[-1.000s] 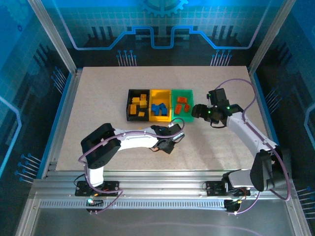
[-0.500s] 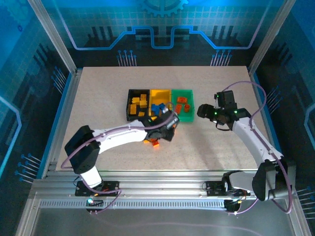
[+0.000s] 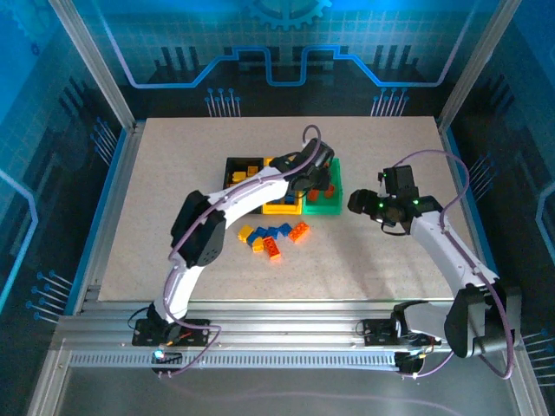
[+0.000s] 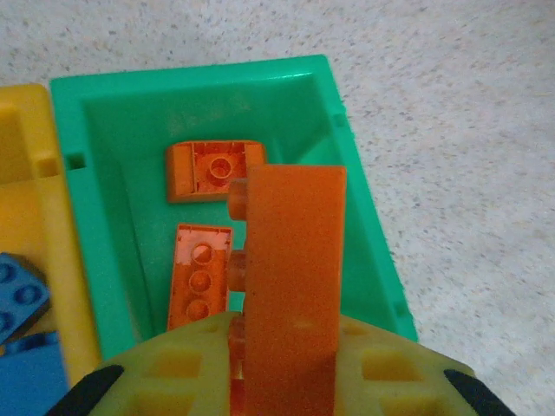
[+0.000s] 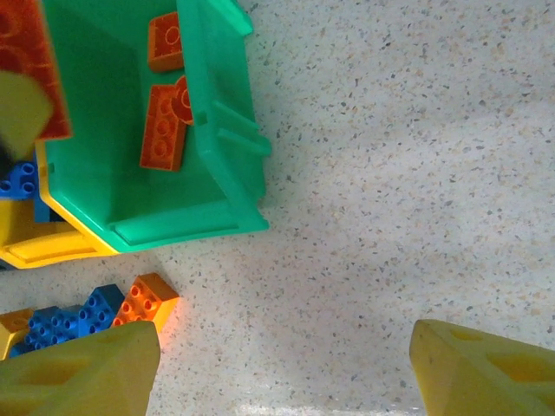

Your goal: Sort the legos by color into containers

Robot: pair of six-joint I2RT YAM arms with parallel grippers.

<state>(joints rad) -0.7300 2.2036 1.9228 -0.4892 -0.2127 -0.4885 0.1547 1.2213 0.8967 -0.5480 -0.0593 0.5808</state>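
Orange brick (image 4: 295, 277) in left hand (image 4: 286, 373) — above green bin (image 4: 191, 76)

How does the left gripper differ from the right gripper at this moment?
The left gripper is shut on an orange brick, while the right gripper is open and holds nothing. The left gripper hangs above the green bin; the right gripper is over the table beside that bin. Both have yellow fingers.

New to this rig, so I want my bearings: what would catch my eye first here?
The left claw grips an orange brick over the green bin, where other orange bricks lie. In front of the yellow bin, a cluster of blue, yellow and orange bricks lies loose on the table. The right claw hovers open.
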